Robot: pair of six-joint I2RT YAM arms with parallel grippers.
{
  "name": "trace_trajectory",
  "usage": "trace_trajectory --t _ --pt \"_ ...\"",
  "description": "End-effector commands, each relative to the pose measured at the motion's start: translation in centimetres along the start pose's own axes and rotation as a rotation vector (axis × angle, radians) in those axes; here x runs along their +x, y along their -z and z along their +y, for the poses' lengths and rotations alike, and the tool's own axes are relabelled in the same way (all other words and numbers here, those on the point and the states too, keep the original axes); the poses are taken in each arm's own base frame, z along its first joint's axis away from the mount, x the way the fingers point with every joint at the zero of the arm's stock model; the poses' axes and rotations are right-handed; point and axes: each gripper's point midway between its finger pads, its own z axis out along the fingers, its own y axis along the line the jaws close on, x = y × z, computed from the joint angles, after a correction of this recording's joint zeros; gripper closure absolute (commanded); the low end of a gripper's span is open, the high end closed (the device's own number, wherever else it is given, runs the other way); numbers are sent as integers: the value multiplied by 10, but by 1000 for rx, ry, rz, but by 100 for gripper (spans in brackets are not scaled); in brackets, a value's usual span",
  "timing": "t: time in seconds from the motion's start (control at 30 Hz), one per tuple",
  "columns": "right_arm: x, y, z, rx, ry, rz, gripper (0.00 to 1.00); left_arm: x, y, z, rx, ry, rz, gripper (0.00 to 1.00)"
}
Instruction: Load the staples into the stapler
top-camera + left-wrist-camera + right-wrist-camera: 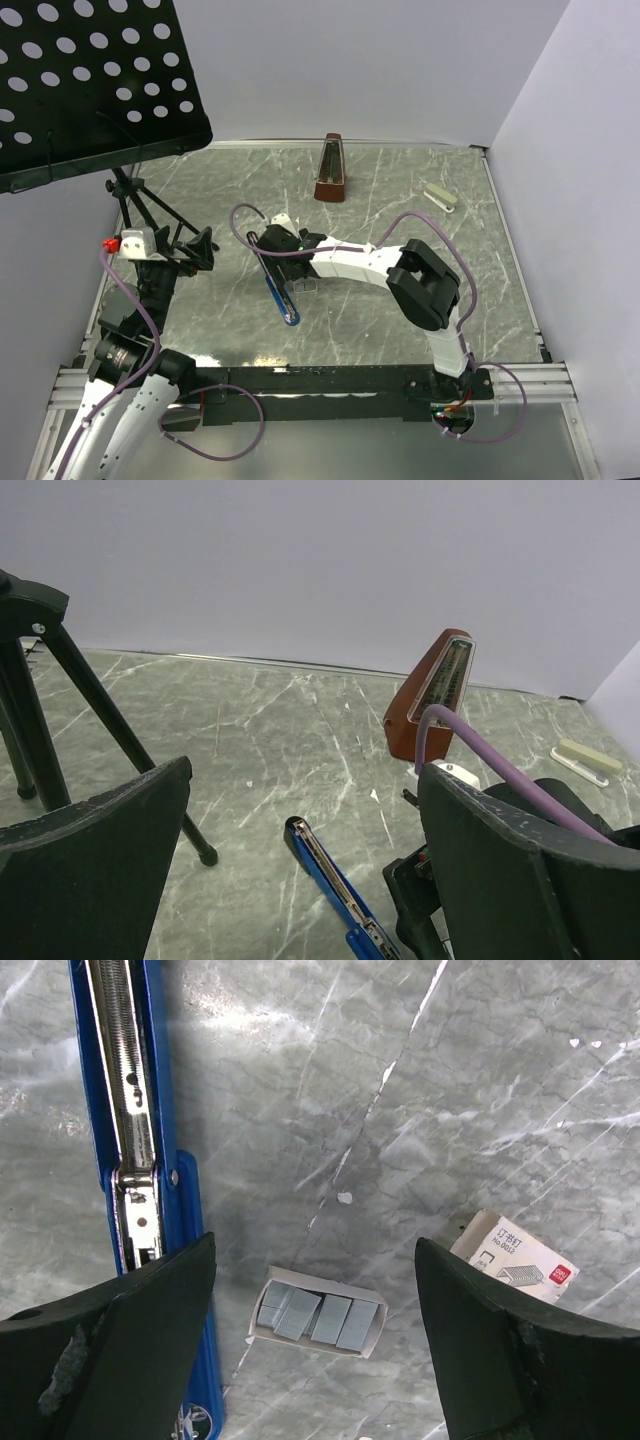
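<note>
**Top view:** The right gripper point(272, 243) hangs low over the middle of the marble desk point(400, 330), its arm stretched left, at the far end of an opened blue stapler point(283, 297). The left gripper point(198, 249) sits at the left, beside the legs of a black music stand point(90, 80). A brown metronome point(331, 170) stands at the far edge, and a pale stapler point(440, 197) lies far right.

**Left wrist view:** The left jaws stand wide and released, grasping nothing. The blue stapler lies on the desk ahead of them.

**Right wrist view:** The right jaws are spread and empty. Between the 2 fingers point(110, 1350) the staples point(318, 1315) lie as silvery strips in their open tray, just right of the stapler. The white, red-printed box sleeve point(515, 1260) lies farther right, partly hidden by a finger.
</note>
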Motion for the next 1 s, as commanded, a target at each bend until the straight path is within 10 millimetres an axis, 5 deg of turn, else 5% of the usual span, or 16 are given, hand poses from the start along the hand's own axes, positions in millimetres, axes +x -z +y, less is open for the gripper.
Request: trace_trajectory --t 0.0,0.53,0.97 --pt "13 -7 -10 36 32 33 13 -9 0 -7 32 10 -34 1" --pt "35 -4 -25 77 101 87 10 -6 -2 -9 44 7 -24 1" --pt "49 10 -57 113 99 87 9 -5 -2 -11 53 6 -20 1"
